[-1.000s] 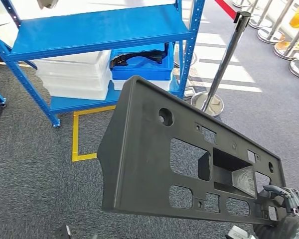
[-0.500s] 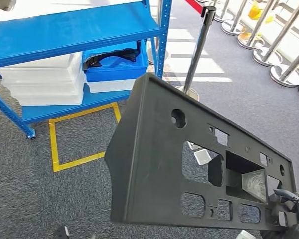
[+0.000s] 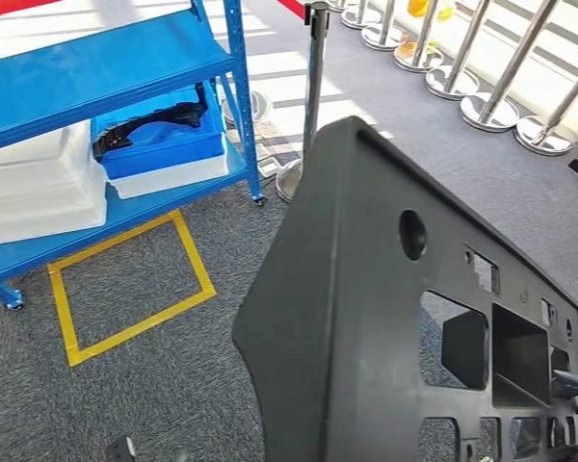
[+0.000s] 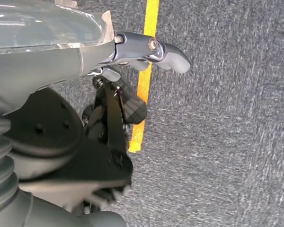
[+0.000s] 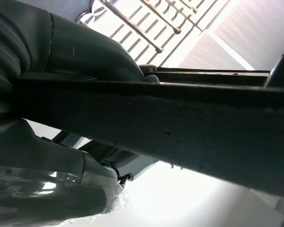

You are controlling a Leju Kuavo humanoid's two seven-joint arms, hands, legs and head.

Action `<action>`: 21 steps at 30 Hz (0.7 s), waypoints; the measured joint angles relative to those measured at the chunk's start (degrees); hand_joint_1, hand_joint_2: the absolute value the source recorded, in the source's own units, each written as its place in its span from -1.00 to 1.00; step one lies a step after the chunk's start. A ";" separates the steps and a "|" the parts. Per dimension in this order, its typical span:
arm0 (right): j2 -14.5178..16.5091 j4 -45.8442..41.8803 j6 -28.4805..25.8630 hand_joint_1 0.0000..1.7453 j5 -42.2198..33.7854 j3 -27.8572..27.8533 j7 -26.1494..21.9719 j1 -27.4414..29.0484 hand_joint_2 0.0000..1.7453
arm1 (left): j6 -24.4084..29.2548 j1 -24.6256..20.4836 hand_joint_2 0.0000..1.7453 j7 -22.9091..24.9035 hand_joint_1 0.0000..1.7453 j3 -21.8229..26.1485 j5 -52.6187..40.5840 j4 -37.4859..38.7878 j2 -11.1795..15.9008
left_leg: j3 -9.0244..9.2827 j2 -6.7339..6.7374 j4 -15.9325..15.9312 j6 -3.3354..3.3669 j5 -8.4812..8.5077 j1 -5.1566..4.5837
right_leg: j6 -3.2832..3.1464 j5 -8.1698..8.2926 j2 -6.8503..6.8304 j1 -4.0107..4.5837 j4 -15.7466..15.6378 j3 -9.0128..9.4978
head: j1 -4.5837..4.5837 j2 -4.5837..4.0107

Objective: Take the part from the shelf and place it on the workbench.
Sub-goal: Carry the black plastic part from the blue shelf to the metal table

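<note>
A large black plastic part (image 3: pixel 373 318) with a round hole and several rectangular cut-outs looms tilted across the lower right of the head view. My right hand (image 3: pixel 575 390) grips it at its lower right end, with only fingertips showing at the picture's edge. In the right wrist view the part's dark edge (image 5: pixel 176 113) runs across the picture, and the right hand (image 5: pixel 83 56) wraps around it. My left hand (image 4: pixel 133 80) hangs over the grey carpet holding nothing, thumb out and the darker fingers apart from it.
The blue shelf (image 3: pixel 112 58) stands at the back left, with a blue bin (image 3: pixel 159 144) holding another black part and white bins (image 3: pixel 39 188) on its bottom level. A yellow tape square (image 3: pixel 130 279) marks the carpet. A stanchion (image 3: pixel 314 87) is near, several more (image 3: pixel 489 87) behind.
The whole view has swung to the right, so the shelf and tape square slid left in the picture. The part stays in my right hand and looms larger.
</note>
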 joint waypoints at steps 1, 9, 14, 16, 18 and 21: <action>0.08 0.00 0.00 1.00 -0.38 -0.07 -0.12 0.01 1.00 | 0.00 -0.03 1.00 0.00 -1.00 -0.01 0.00 0.00 0.01 | -0.12 -0.16 -0.42 0.16 1.15 -0.06 | 0.00 0.00 0.87 0.07 0.03 0.08 | 0.01 0.00; 0.33 -0.19 -0.01 1.00 -3.29 -1.05 -0.99 0.20 1.00 | 0.09 -0.74 1.00 0.29 -1.00 -0.01 -0.01 0.00 -0.08 | 5.51 -3.53 -15.34 1.25 8.66 0.06 | 1.38 -0.30 5.72 -0.14 0.97 -0.81 | 0.11 0.00; 0.37 -0.43 -0.01 1.00 -3.66 -1.33 -1.29 0.11 1.00 | 0.23 -0.68 1.00 0.28 -1.00 -0.02 0.00 0.00 -0.16 | 6.00 0.25 -15.79 2.12 8.54 0.10 | 2.92 -6.86 -1.19 -0.51 13.77 -6.76 | 0.24 -0.01; 0.39 -0.42 0.00 1.00 -3.85 -1.42 -1.41 0.21 1.00 | 0.30 -0.55 1.00 0.27 -1.00 -0.01 0.00 0.00 -0.14 | 6.12 1.76 -15.77 2.05 8.29 0.09 | 3.38 -6.62 -1.83 -1.01 16.00 -7.95 | 0.23 -0.01; 0.43 -0.42 0.00 1.00 -4.05 -1.60 -1.62 0.32 1.00 | 0.29 -0.58 1.00 0.26 -1.00 -0.02 0.00 0.00 -0.14 | 6.54 2.96 -15.78 1.70 7.93 0.17 | 3.56 -2.92 -3.03 -1.23 9.70 -4.86 | 0.24 -0.01; 0.62 -0.47 0.01 1.00 -4.22 -1.75 -2.18 0.36 1.00 | 0.27 -0.58 1.00 0.20 -1.00 -0.01 0.00 0.00 -0.15 | 7.21 4.39 -15.84 0.81 7.31 -0.05 | 2.76 -0.26 -5.90 -0.48 1.31 -0.73 | 0.19 -0.01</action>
